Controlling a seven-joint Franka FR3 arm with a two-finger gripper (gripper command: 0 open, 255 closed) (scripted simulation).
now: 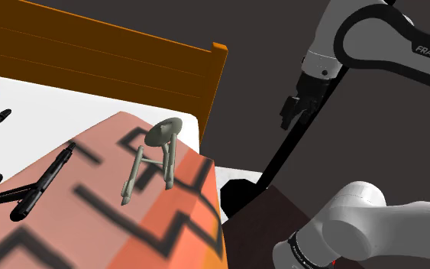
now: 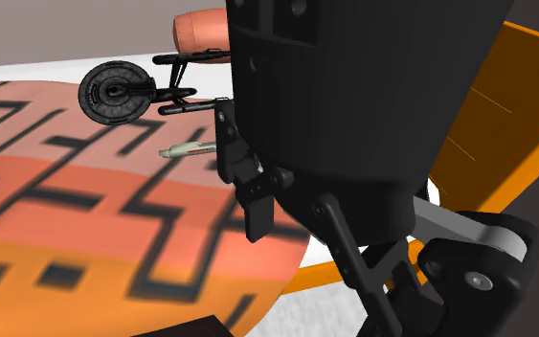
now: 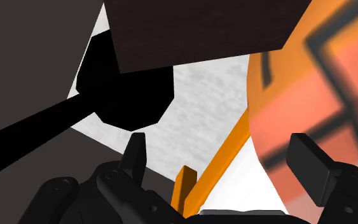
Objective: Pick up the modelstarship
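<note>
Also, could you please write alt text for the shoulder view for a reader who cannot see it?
A grey-green model starship lies on an orange bedspread with black zigzags, near the bed's corner. The arm's black gripper hangs beyond the bed's edge to the view's right, touching nothing. At the left lies a black model ship.

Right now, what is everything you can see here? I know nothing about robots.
model starship: 1, grey-green, on the blanket near the bed's edge
black model starship: 1, black, on the blanket, farther from the arm
blanket: 1, pink and orange with black zigzags, over the bed
bolster: 1, salmon pink, beyond the black starship
bed board: 1, orange-brown, at the bed's end
floor: white-grey, beside the bed
stand: 1, dark brown box, under the arm
arm: 1, white with dark joints
gripper: 1, black, fingers open, empty, off the bed's edge
</note>
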